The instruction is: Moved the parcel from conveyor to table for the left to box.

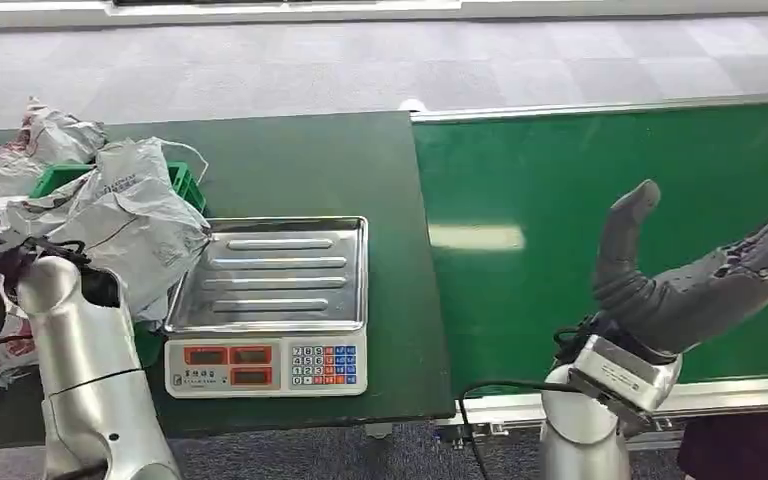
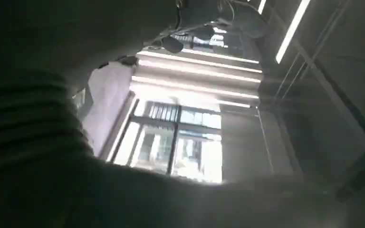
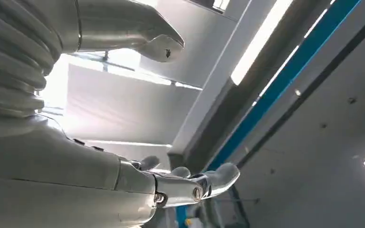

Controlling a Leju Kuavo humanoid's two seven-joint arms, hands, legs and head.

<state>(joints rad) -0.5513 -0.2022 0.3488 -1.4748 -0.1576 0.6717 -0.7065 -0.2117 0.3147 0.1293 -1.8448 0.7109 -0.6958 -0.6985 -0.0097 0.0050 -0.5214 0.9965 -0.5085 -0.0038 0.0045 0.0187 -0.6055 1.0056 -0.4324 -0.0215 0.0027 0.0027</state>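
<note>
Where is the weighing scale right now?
Head view: the scale sits on the dark table, between the grey parcels and the green conveyor.

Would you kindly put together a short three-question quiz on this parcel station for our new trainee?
1. True or false: a parcel lies on the steel tray of the weighing scale.
2. What does the right robot hand hover over? A) green conveyor belt B) green crate C) the scale
3. Fill in: the grey parcel bags are piled in and around the green ____.

Key: 1 false; 2 A; 3 crate.
</note>
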